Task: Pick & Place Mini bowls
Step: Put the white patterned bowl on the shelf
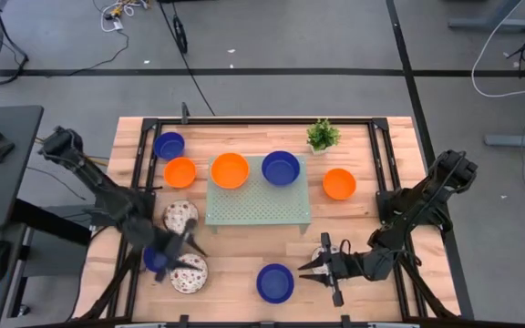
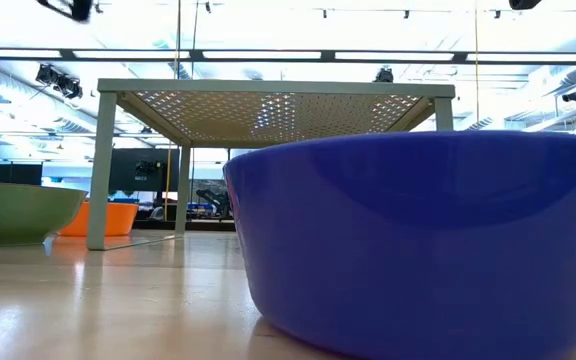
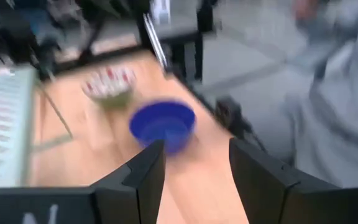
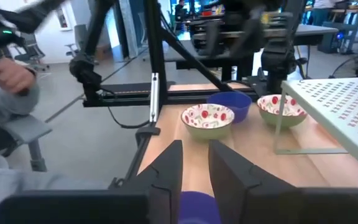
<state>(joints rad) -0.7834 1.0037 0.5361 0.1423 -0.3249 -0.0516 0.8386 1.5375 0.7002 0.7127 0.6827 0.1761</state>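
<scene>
Mini bowls lie across the wooden table: orange ones, blue ones, speckled ones. An orange bowl and a blue bowl sit at the far edge of the green tray. My left gripper hangs open over the near left, above a blue bowl. My right gripper is open by a narrow gap, nearly level. It points at the near blue bowl and partly covers a speckled bowl.
A potted plant stands at the far edge. The tray stands on legs with room beneath it. A black frame borders the table. A person in grey sits at the near side, one hand off the left edge.
</scene>
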